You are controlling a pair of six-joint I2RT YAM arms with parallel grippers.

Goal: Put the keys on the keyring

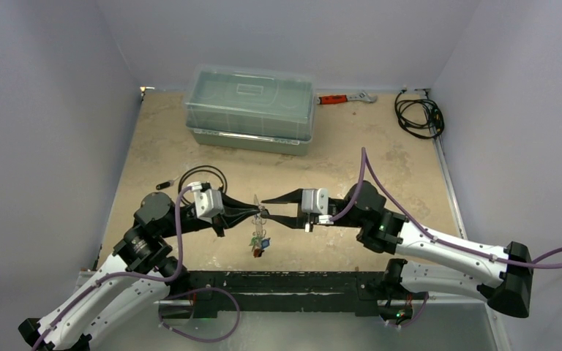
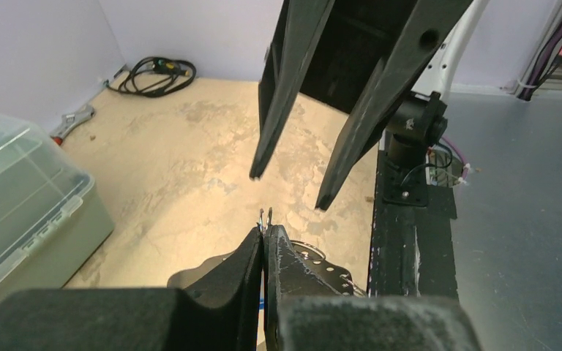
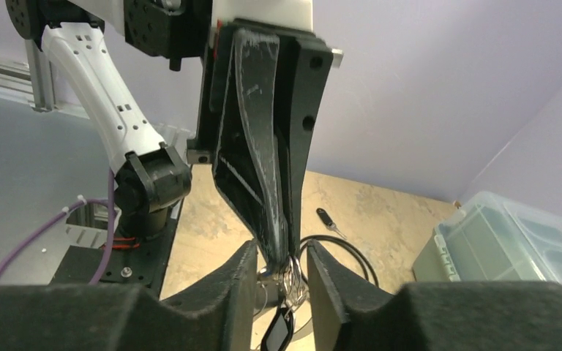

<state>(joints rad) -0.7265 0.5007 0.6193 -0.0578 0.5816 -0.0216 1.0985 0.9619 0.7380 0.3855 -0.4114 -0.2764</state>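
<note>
**A:** Starting nearest the arms, what did the left gripper (image 2: 264,234) have?

**B:** Its fingers were pressed tight together on the rim of the keyring (image 2: 313,256). It held the ring up over the tabletop (image 1: 351,168), not far in from the near edge and a little left of the middle. Two thin wire ends stuck up past the fingertips.

**A:** And the keys (image 1: 258,243)?

**B:** They hung in a small bunch straight below that grip, with blue, red and green tags showing.

**A:** The right gripper (image 2: 287,192)?

**B:** It faced the left one tip to tip with its jaws parted. One finger stood on either side of the left fingertips and the ring, clamping nothing that I could see.

**A:** Beyond them?

**B:** A thin black cable loop (image 1: 202,175) lay flat just past the left gripper. Against the far edge, left of the middle, stood a translucent lidded storage box (image 1: 251,110). An orange-handled adjustable wrench (image 1: 345,98) lay just beside its right end, and a coiled black cable (image 1: 418,117) sat in the far right corner
</note>
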